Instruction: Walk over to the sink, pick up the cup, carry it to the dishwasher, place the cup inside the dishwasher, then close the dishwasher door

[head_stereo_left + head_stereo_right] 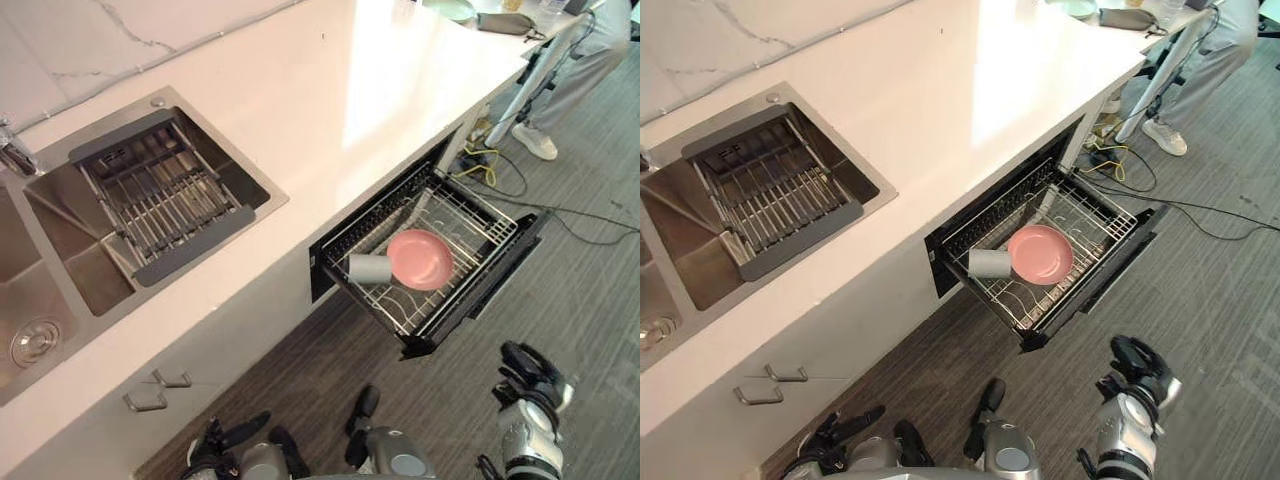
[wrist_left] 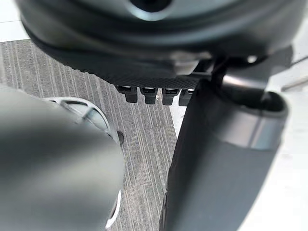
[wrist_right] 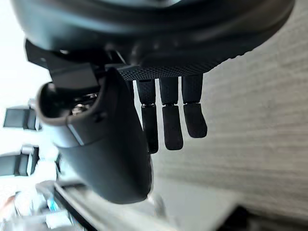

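White table (image 1: 330, 110) runs across the scene above a grey striped floor (image 1: 590, 310); a steel sink (image 1: 60, 265) is set in the table, with a wire drying rack (image 1: 160, 195) across its basin.

**Left hand** (image 1: 228, 440): low over the floor in front of the cupboard handles (image 1: 160, 390), fingers (image 2: 154, 94) loosely extended, holding and touching nothing. The sink lies ahead of it and to its left.

**Cup** (image 1: 370, 268): pale grey, plain, cylindrical. It lies on its side in the wire basket of the dishwasher (image 1: 505, 265), which stands pulled out and open beneath the table edge. The cup is at the basket's inner left part, right against the left rim of a round pink plate (image 1: 422, 258) that rests tilted in the same basket. Which way its mouth faces cannot be told. The cup is ahead and to the right of the left hand, ahead and to the left of the right hand, and well apart from both.

**Right hand** (image 1: 532, 372): over the floor just in front of the dishwasher's open front corner, not touching it. Its fingers (image 3: 172, 125) are curled in, nearly closed towards the thumb; the hand is relaxed and empty.

**Person** (image 1: 590, 55): light trousers and white shoes, standing far ahead of the right hand, by the far end of the table.
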